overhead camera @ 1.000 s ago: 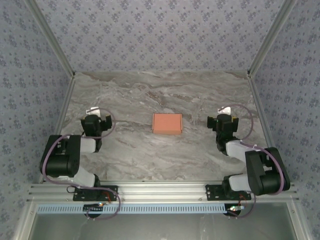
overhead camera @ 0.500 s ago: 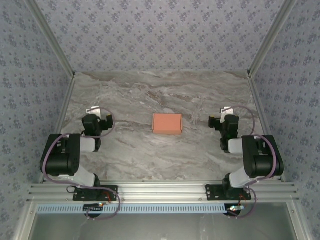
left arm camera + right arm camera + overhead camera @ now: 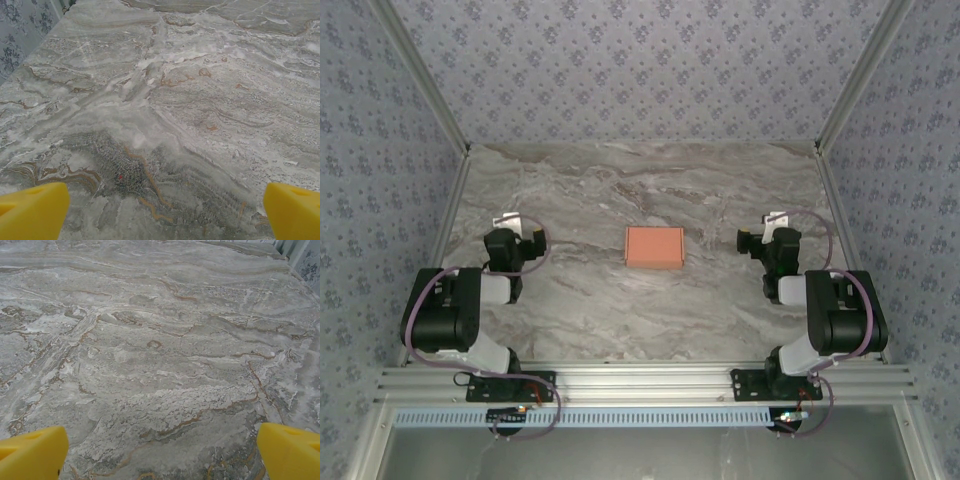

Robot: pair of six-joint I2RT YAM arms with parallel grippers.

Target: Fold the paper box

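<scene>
The marble-patterned bench (image 3: 620, 310) carries both arms at its near edge, the left arm (image 3: 445, 315) folded back at the left and the right arm (image 3: 840, 325) folded back at the right, each with its wrist aimed toward the far edge. Between them, near the middle of the bench and touching neither arm, lies the paper box (image 3: 654, 246). It is a small, flat, salmon-orange rectangle that looks closed from above, though its flaps are too small to make out. Its long axis runs across the bench from left to right, with a very slight skew, so one short end faces each arm. The left pincer (image 3: 161, 210) stands wide open and holds nothing, its yellow fingertips (image 3: 30, 210) spread to the corners of the wrist view over bare marble. The right pincer (image 3: 160, 452) is likewise spread wide and empty. The box lies off to the right of the left pincer and to the left of the right one, roughly level with both. Any approach would therefore mean swinging inward rather than reaching straight ahead. The right pincer looks a little nearer to the box than the left.
</scene>
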